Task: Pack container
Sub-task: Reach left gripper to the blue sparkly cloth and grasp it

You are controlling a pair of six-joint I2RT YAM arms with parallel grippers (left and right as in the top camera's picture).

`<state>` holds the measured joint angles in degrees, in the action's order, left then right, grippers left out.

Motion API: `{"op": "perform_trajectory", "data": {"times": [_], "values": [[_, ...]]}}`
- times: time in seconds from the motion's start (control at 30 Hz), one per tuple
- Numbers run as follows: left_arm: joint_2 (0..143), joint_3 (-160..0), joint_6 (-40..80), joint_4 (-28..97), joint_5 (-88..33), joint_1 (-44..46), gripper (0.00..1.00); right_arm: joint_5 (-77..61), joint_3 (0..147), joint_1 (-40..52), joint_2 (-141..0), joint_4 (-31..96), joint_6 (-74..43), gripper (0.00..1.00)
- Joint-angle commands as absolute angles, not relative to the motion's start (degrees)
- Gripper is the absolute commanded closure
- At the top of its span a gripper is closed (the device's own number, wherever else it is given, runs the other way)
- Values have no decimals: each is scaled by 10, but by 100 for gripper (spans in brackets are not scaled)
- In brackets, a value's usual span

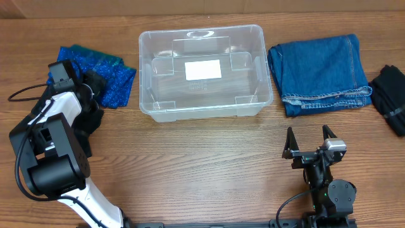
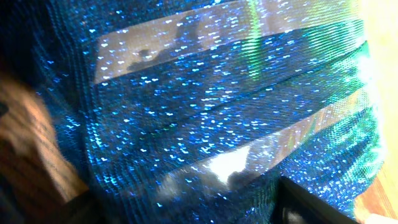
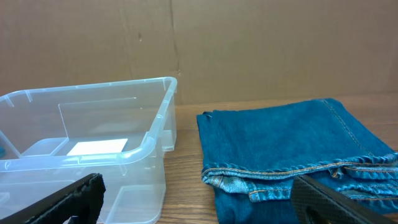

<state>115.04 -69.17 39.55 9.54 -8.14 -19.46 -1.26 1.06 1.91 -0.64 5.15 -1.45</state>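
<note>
The clear container [image 1: 202, 113] stands empty at the middle back of the table, its white label on the base; it also shows in the right wrist view [image 3: 155, 124]. My left gripper [image 1: 95, 85] is down on a folded blue sparkly cloth [image 1: 117, 76] left of the container. In the left wrist view the cloth [image 2: 217, 112] fills the frame, and it lies between the spread fingers [image 2: 186, 202]. My right gripper [image 1: 310, 149] is open and empty over bare table, in front of folded blue jeans [image 1: 319, 73]. The jeans also show in the right wrist view [image 3: 280, 143], beyond the fingers [image 3: 199, 190].
A black garment [image 1: 392, 95] lies at the far right edge. A cardboard wall [image 3: 249, 50] stands behind the table. A black cable [image 1: 22, 95] runs by the left arm.
</note>
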Motion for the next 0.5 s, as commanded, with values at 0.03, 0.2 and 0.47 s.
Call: {"op": "perform_trajectory", "data": {"times": [0.03,0.2,0.47], "values": [[1187,-695,401,92,-71,-190,71,-12,5,18,-3,48,-13,0],[1183,-730,358,80,-164,-191,96,-12,5,18,-3,48,-13,0],[1120,-963,334,275,-181,-190,96,-12,5,18,-3,48,-13,0]]}}
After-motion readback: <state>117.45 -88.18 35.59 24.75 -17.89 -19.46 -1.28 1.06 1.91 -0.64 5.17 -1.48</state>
